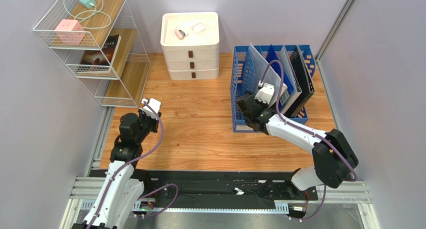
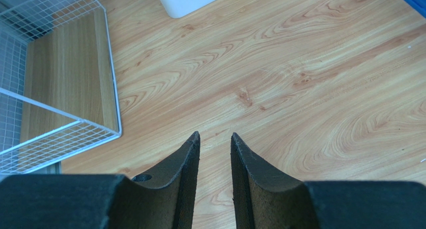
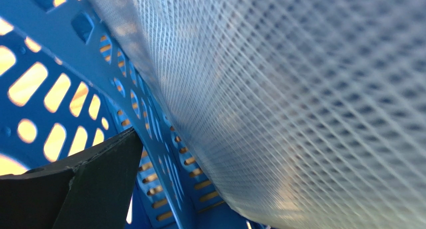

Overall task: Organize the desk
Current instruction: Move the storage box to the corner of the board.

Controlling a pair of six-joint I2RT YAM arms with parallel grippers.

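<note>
The desk (image 1: pixel 200 134) is a light orange-brown wooden top; its grain fills the left wrist view (image 2: pixel 300 64). My left gripper (image 1: pixel 146 118) hovers over its left side beside the white wire shelf (image 1: pixel 120 84). Its jaws (image 2: pixel 215 135) stand a little apart with only bare wood between them. My right gripper (image 1: pixel 248 106) reaches into the front left slot of the blue file rack (image 1: pixel 239 79), against a translucent mesh folder (image 1: pixel 265 71). In the right wrist view one black finger (image 3: pixel 100 174) shows at the lower left. The folder (image 3: pixel 300 89) fills the right and hides the other finger.
A white drawer unit (image 1: pixel 192 64) at the back centre holds a pink item (image 1: pixel 179 34) and a white item (image 1: pixel 198 27) on top. The shelf carries a book (image 1: pixel 102 51), a pink cube (image 1: pixel 69 31) and a teal charger (image 1: pixel 87 1). More folders (image 1: pixel 303 79) stand in the rack.
</note>
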